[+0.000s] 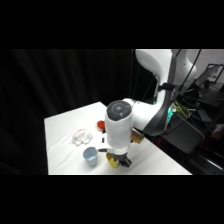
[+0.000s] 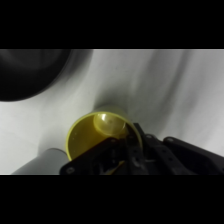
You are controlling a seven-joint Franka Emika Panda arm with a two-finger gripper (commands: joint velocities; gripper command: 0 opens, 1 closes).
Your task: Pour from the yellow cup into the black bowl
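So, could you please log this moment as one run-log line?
phase: at cup | gripper: around yellow cup rim, closure unclear | cup: upright on table | black bowl: apart from cup | pour: not begun

Backdrop: black pleated curtain (image 1: 65, 85) hangs behind and to the left of the work area.
Furniture: white cloth-covered rectangular desk (image 1: 62, 130), its covering lightly creased.
Right side: dark clutter of equipment and cables (image 1: 200, 115) stands beside the desk; details cannot be told.
Light: bright on the desk top; surroundings dark.
Floor: not visible.
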